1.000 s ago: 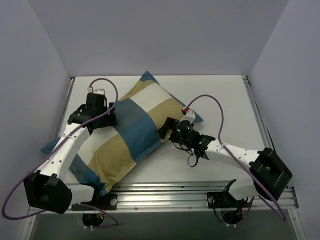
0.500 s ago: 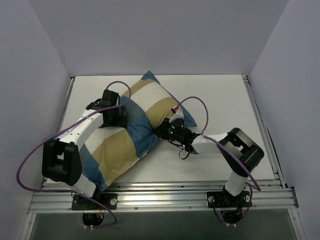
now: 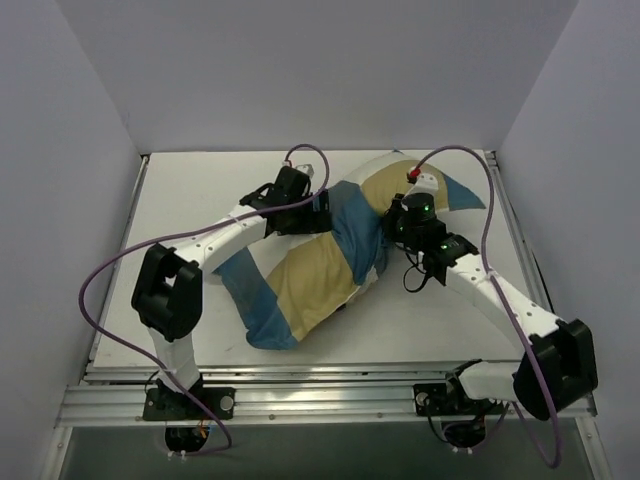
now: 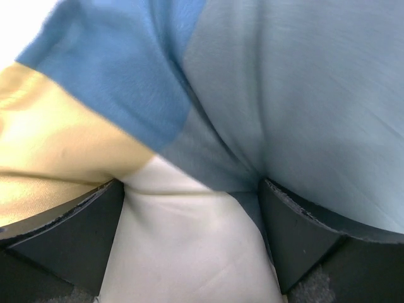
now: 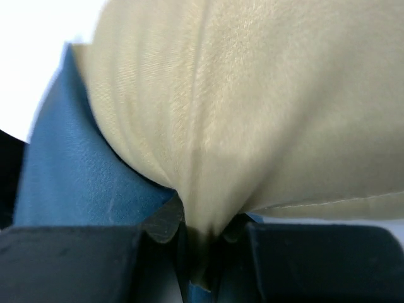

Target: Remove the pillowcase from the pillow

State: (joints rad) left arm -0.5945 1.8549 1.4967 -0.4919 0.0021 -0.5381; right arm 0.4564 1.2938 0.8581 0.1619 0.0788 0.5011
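The pillowcase (image 3: 310,275), in blue, tan and cream blocks, covers the pillow, which is hidden inside it. The bundle lies diagonally from the front left to the back right of the table. My right gripper (image 3: 393,238) is shut on a pinched fold of the tan fabric (image 5: 202,189) at the pillowcase's right side, and the fold runs down between its fingertips (image 5: 165,221). My left gripper (image 3: 322,210) is open and pressed against the pillowcase's upper side. Cream and blue fabric (image 4: 189,221) bulges between its spread fingers (image 4: 303,240) without being clamped.
The white table (image 3: 200,190) is walled in by pale panels on the left, back and right. An aluminium rail (image 3: 330,395) runs along the near edge by the arm bases. Purple cables (image 3: 460,160) loop above both arms.
The right gripper closed on the pillowcase and pulled it toward the back right, swinging the whole pillow that way. The left arm reached right across the pillow, its gripper still open.
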